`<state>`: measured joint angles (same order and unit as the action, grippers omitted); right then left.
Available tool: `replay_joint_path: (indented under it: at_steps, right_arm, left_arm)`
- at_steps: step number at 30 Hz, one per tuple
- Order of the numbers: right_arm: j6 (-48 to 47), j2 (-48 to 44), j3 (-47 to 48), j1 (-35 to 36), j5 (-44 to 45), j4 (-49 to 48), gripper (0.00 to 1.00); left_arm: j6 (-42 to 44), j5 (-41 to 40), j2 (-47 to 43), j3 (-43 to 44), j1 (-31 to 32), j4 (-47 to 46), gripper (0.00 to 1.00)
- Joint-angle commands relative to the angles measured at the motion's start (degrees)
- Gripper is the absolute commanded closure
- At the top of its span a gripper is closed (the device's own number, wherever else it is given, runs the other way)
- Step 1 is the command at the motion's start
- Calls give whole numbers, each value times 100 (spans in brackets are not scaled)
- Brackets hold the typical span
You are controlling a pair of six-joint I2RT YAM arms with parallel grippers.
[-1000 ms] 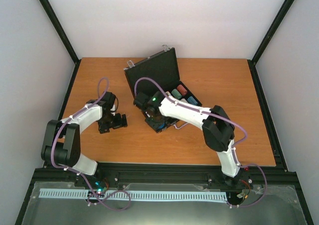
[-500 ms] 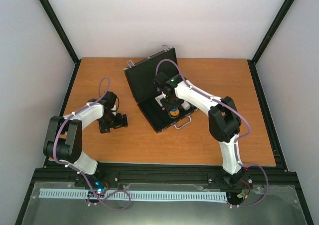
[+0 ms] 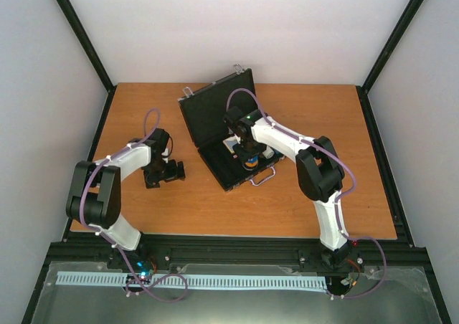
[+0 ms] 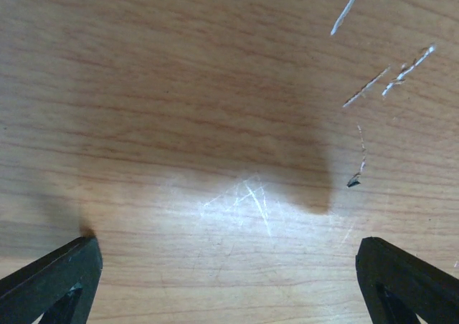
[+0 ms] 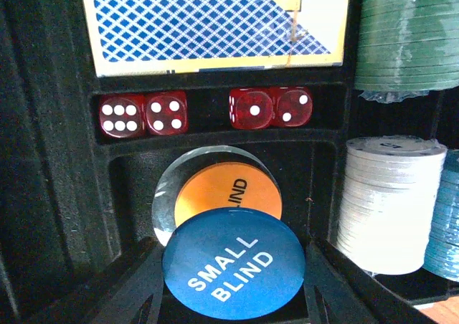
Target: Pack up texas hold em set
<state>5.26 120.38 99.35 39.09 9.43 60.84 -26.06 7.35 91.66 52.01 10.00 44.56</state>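
Observation:
The black briefcase (image 3: 211, 112) lies open mid-table, lid raised at the far side. My right gripper (image 3: 250, 159) hovers over its tray, opening around a blue "SMALL BLIND" disc (image 5: 233, 263). The disc is just above the orange disc (image 5: 215, 191) and the clear disc (image 5: 166, 188) lying in their slot. The blue-white card box (image 5: 215, 23), several red dice (image 5: 143, 114), and green (image 5: 409, 37), white (image 5: 387, 202) and blue (image 5: 446, 216) chip stacks sit in the tray. My left gripper (image 3: 171, 172) is wide open over bare wood (image 4: 229, 195).
The case's silver handle (image 3: 264, 175) sticks out at its near edge. The wooden table (image 3: 323, 195) is framed by black rails and white walls. White scratches (image 4: 391, 80) mark the wood in front of the left gripper.
My right gripper has moved from the case's near-left corner to over the middle of the tray, carrying the blue disc. The left arm has barely moved.

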Motion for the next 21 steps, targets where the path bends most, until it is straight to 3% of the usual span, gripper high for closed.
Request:
replay_joint_path:
  at_steps: [1, 7, 11, 21]
  right_arm:
    - [-44, 23, -96, -38, -37, -59, 45]
    - [-8, -96, -125, -42, -6, -94, 32]
    - [-6, -192, -72, -42, -92, -91, 29]
    - [-11, -325, -118, -183, -1089, -753, 12]
  left_arm:
    - [103, 72, 95, 190, -42, -73, 0]
    - [124, 99, 129, 213, -41, -96, 0]
    - [136, 111, 126, 187, -42, -111, 0]
    - [159, 121, 32, 69, -41, -148, 0]
